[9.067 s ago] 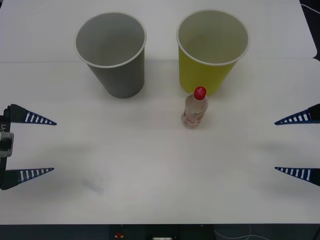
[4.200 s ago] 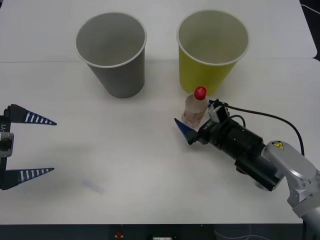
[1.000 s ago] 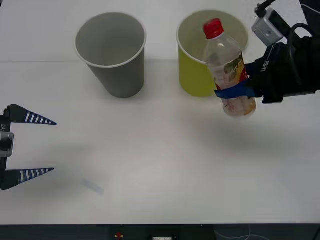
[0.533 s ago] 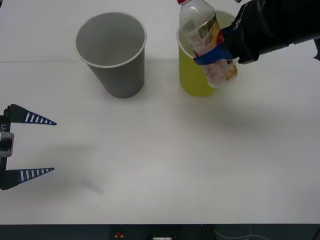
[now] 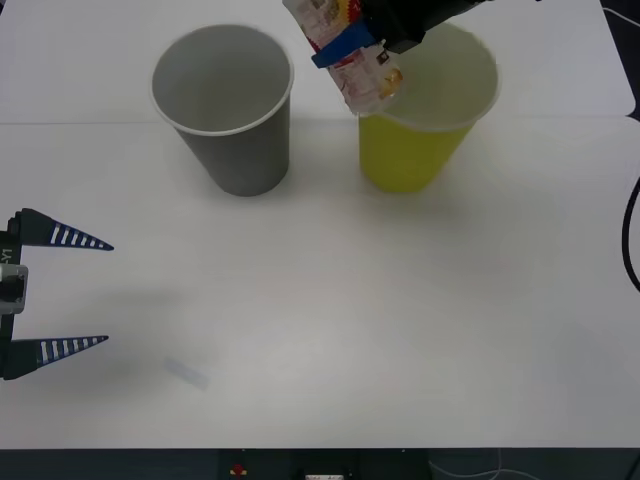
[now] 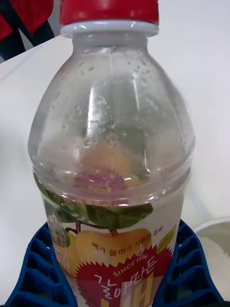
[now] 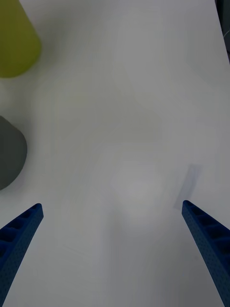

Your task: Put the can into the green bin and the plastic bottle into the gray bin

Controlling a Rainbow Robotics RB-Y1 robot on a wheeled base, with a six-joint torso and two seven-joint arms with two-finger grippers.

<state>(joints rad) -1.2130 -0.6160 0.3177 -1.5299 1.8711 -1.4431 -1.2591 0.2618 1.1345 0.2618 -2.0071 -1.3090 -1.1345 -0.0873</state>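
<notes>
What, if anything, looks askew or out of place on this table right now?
Only the plastic bottle: the right gripper holds it tilted in the air between the gray bin and green bin. Both bins stand upright; nothing looks spilled.

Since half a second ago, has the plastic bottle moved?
Yes. The plastic bottle, clamped in the right gripper, went leftward off the green bin toward the gray bin.
</notes>
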